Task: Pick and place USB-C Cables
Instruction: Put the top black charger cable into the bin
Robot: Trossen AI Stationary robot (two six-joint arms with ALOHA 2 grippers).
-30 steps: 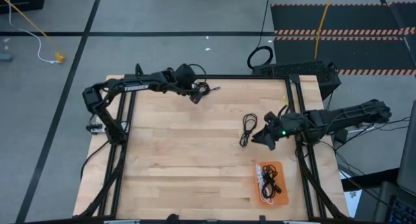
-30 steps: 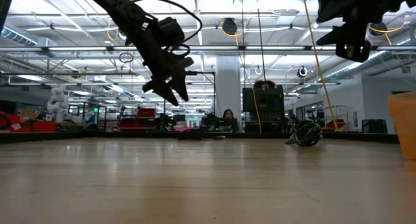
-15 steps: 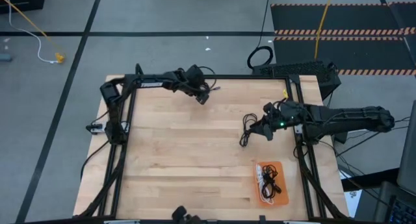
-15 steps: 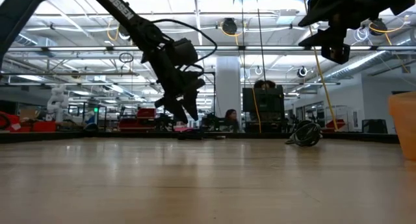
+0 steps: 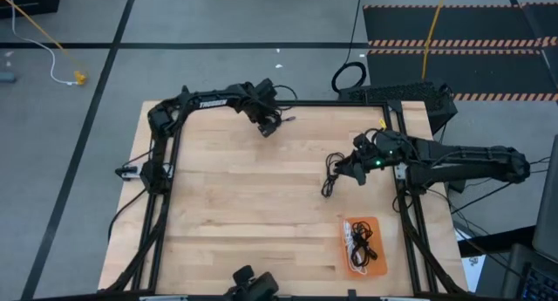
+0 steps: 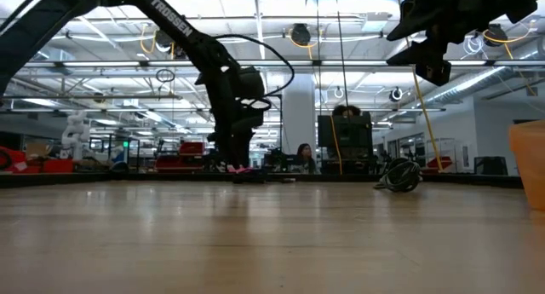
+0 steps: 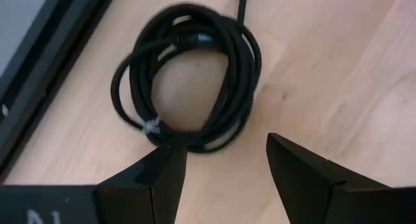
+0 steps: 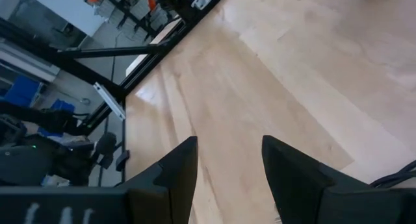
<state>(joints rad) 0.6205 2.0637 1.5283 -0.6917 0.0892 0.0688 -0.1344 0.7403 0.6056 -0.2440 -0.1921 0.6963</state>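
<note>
A black coiled USB-C cable (image 7: 188, 74) lies flat on the wood near the table's far edge (image 5: 279, 120). My left gripper (image 7: 224, 165) is open and hangs just above it, fingers pointing down (image 6: 232, 158), touching nothing. A second black cable (image 5: 331, 172) lies loosely spread at the table's right middle, and shows as a dark bundle (image 6: 398, 176) in the low view. My right gripper (image 5: 349, 172) is open and held high beside it (image 6: 426, 51). An orange tray (image 5: 373, 224) near the right front holds a white cable (image 5: 350, 236) and black ones (image 5: 366, 249).
Black frame rails run along the table's far edge (image 5: 349, 103) and both sides. The orange tray's wall (image 6: 530, 162) stands at the low view's right edge. A large black cable ring (image 5: 349, 76) and a yellow cord (image 5: 35, 26) lie on the floor beyond.
My left gripper has moved toward the table's right and down, tipping to point straight down over the coiled cable at the far edge. My right gripper has shifted toward the far-left, still open beside the loose black cable. The cables have stayed put.
</note>
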